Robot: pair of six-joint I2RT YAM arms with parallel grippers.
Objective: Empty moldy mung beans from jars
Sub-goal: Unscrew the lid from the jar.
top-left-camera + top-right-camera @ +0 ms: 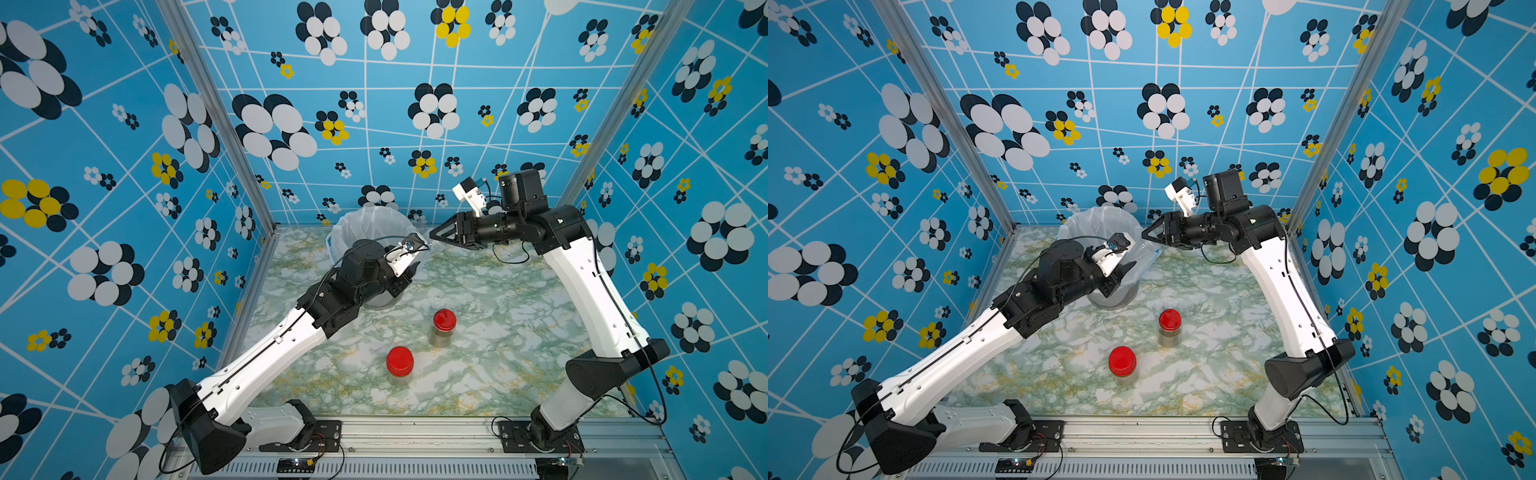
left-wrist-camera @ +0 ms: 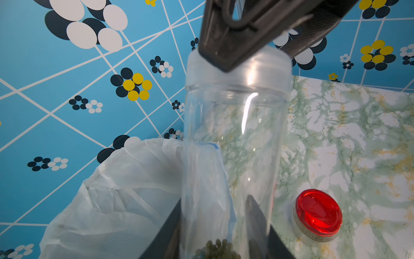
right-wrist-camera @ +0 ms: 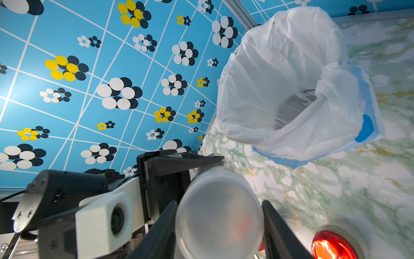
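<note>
Two end effectors pinch one tall jar: left end effector low beside mung beans, right end effector clamping its cap.

The bottom edge of the left wrist view crops the tall jar and its mung beans. The right wrist view blurs the clear lid and crops a red-lidded jar at lower right.
</note>
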